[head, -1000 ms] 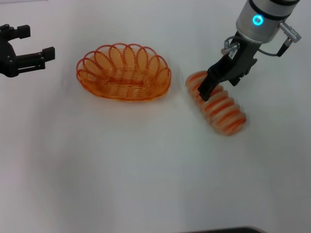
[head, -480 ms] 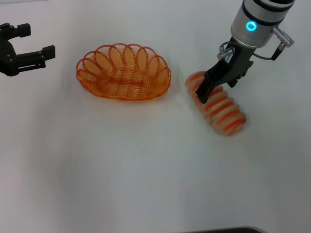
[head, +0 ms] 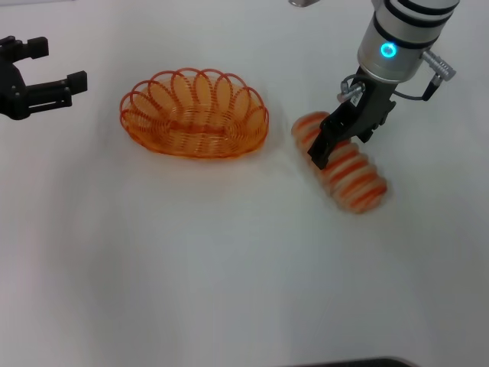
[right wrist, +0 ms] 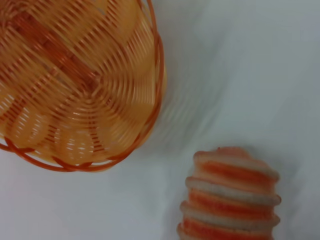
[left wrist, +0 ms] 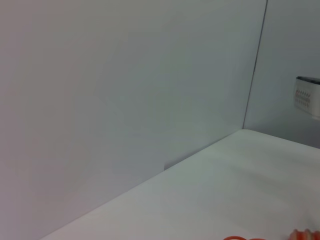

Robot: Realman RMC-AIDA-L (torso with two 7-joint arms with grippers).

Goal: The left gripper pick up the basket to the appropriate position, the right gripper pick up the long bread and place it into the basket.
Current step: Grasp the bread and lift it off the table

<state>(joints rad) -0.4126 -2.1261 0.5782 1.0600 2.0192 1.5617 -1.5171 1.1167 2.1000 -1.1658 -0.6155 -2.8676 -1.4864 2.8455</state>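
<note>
The orange wire basket (head: 195, 115) stands empty on the white table, left of centre; it also shows in the upper left of the right wrist view (right wrist: 75, 85). The striped long bread (head: 348, 170) lies on the table to the basket's right, apart from it; one end of it shows in the right wrist view (right wrist: 232, 200). My right gripper (head: 342, 147) hangs open just over the bread's basket-side half, with one finger (head: 325, 149) on the basket side of the loaf. My left gripper (head: 61, 65) is open and empty at the table's far left, well clear of the basket.
The white table (head: 229, 267) stretches bare in front of the basket and bread. The left wrist view shows a grey wall (left wrist: 125, 75), the table's far edge and a small white box (left wrist: 307, 95) at the side.
My right gripper has sunk a little lower over the bread. The basket, the bread and the left gripper have not moved.
</note>
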